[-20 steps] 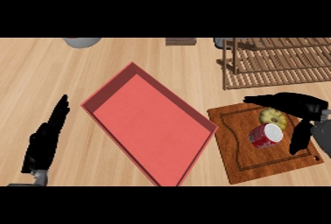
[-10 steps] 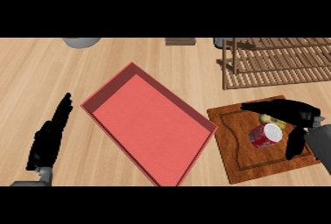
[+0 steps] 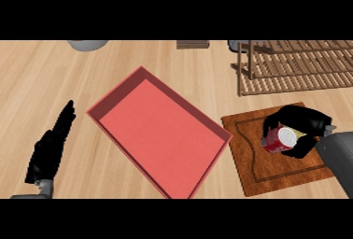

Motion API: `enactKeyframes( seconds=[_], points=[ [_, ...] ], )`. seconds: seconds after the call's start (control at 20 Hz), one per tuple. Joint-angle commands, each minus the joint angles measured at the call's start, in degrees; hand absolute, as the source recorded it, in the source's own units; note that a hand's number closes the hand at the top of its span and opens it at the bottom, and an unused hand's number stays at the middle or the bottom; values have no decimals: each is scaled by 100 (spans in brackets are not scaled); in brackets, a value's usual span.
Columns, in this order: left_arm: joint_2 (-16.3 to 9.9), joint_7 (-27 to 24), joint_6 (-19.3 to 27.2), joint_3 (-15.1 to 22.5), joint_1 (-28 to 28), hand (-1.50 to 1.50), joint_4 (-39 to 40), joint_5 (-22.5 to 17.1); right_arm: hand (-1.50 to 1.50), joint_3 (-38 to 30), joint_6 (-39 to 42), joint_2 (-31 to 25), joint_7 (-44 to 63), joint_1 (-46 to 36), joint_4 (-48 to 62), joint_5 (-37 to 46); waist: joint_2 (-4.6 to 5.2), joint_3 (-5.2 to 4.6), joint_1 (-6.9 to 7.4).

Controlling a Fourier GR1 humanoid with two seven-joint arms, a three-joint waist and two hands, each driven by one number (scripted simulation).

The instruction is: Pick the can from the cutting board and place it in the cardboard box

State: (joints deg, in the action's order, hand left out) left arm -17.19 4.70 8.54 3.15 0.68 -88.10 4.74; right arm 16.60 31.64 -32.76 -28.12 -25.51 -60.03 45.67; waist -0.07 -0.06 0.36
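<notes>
Right hand [image 3: 303, 122] fingers are grasping the can [image 3: 281, 139] on the cutting board [image 3: 276, 168]; box [image 3: 158, 130] lying open in the middle. Left hand [image 3: 50, 147] is resting, fingers released, on the worktop [image 3: 41, 79].

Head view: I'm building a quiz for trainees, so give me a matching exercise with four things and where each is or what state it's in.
Things:
1. can
2. box
3. left hand
4. wooden rack

Descriptions:
A. open, resting at the left edge
B. top right of the counter
C. on the cutting board, right hand curled round it
D. red inside, in the middle

Pairs: 1-C, 2-D, 3-A, 4-B
</notes>
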Motion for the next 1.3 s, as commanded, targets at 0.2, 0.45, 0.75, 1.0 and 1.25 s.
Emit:
enactKeyframes(
  seconds=[0.2,0.45,0.75,1.0,1.25],
  points=[
    [209,103,14,-31,-136,0,-22,220,150,-543,-466,133,-356,-305,116,171,9,6,-5],
    [-37,172,-137,-216,221,0,-330,-21,150,-709,-2071,754,1962,698,-642,814,-53,-1,-148],
    [170,192,-130,-213,-250,0,130,17,150,-681,-2555,1100,3101,1210,-1960,1316,-8,1,-127],
    [145,-75,-97,-312,-65,0,59,138,150,-965,-2016,852,3471,1878,-3778,1072,-15,2,-109],
    [252,-76,-68,-177,145,0,-4,210,150,-1118,-1886,1503,3068,1728,-4572,-80,-42,3,-127]
  ],
)
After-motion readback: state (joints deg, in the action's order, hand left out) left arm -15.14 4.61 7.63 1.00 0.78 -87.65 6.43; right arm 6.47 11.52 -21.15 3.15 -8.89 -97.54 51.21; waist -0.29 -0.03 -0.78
